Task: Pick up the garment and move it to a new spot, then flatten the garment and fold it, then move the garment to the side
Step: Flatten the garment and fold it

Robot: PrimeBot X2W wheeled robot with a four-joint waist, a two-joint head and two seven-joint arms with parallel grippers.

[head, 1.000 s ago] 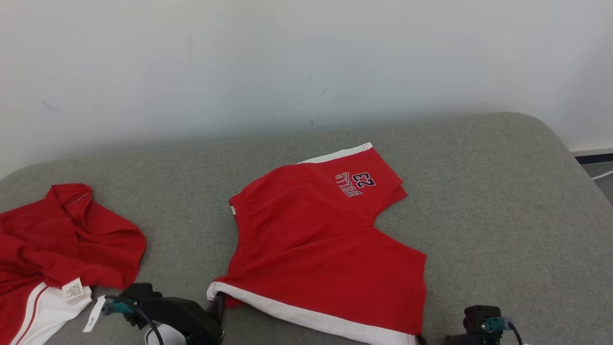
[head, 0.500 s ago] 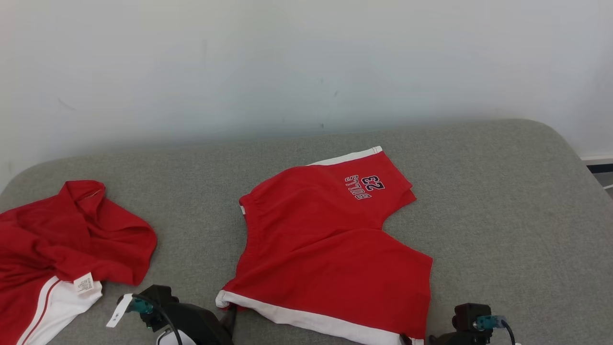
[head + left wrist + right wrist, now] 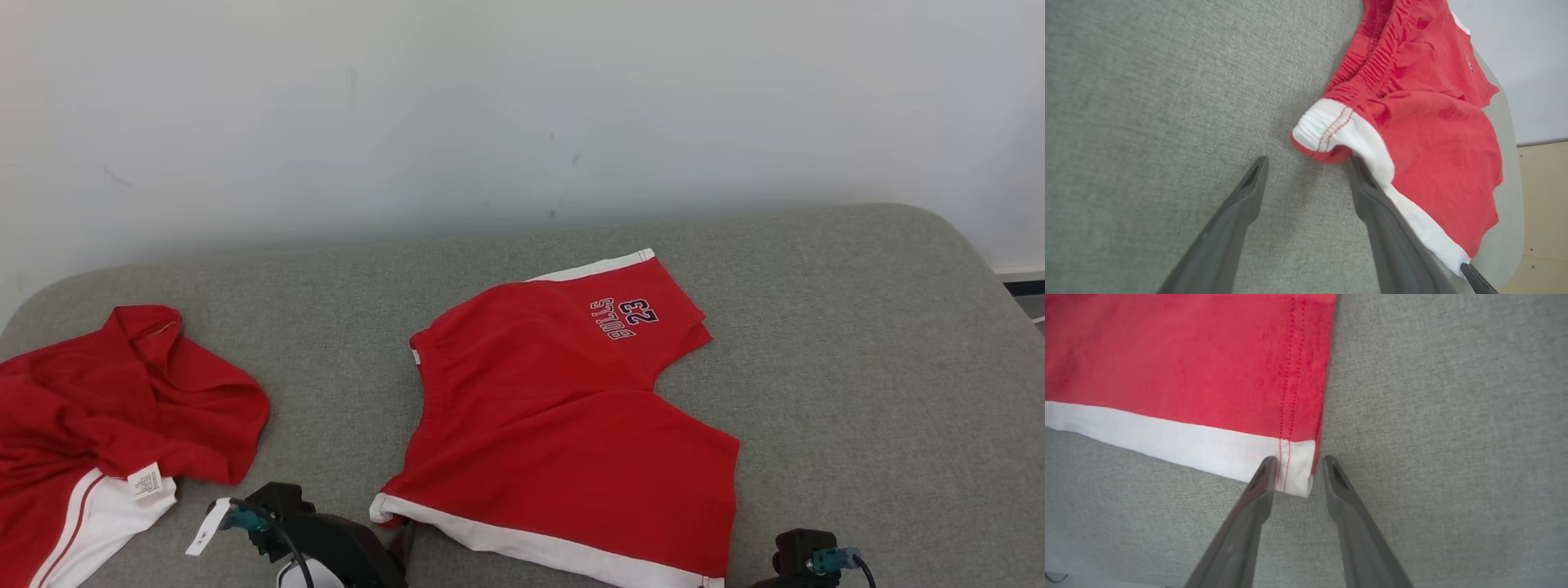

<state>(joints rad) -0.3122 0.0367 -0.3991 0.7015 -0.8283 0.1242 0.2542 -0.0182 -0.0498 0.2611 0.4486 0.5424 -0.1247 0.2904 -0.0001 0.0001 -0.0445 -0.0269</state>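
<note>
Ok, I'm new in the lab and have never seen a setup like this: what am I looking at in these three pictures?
A two-armed robot is working on clothes. The wide picture comes from a camera on its head, looking down at a grey cushioned surface. On it lie red shorts with a white side stripe, laid out fairly flat, and a crumpled second red garment to the robot's left. The other two pictures come from cameras on the wrists, each looking along that arm's two dark fingers. The left gripper stands open at the waistband corner of the shorts. The right gripper has the hem corner between its parted fingers. Nothing looks gripped yet.
</note>
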